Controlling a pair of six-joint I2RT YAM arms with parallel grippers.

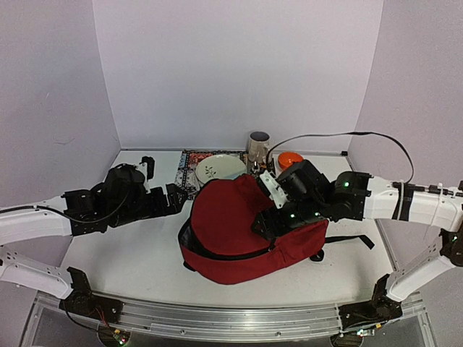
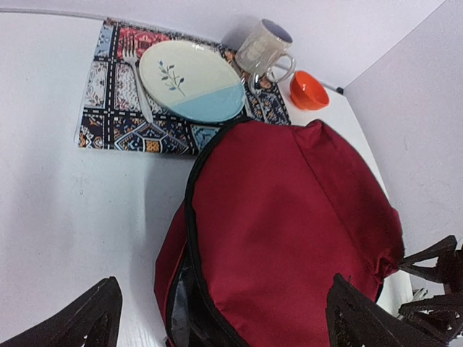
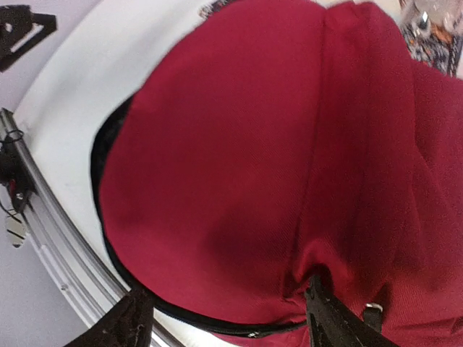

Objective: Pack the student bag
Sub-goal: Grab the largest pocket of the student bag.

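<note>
The student bag (image 1: 235,228) is a dark-red backpack lying flat in the middle of the table. Its black zipper is open along the left side, showing a dark inside (image 2: 181,296). My left gripper (image 1: 177,196) is open and empty, hovering just left of the bag; in the left wrist view (image 2: 224,318) its fingers (image 2: 79,318) straddle the open edge. My right gripper (image 1: 269,223) is open over the top of the bag. In the right wrist view (image 3: 231,322) one fingertip (image 3: 325,303) presses a dent into the red fabric (image 3: 239,144) and the other is off the front edge.
Behind the bag lies a patterned placemat (image 2: 108,108) with a white and blue plate (image 2: 192,72) and a fork (image 2: 137,87). A grey mug (image 2: 264,50) and a small orange bowl (image 2: 309,90) stand beside it. White walls enclose the table. A metal rail (image 1: 231,318) runs along the front.
</note>
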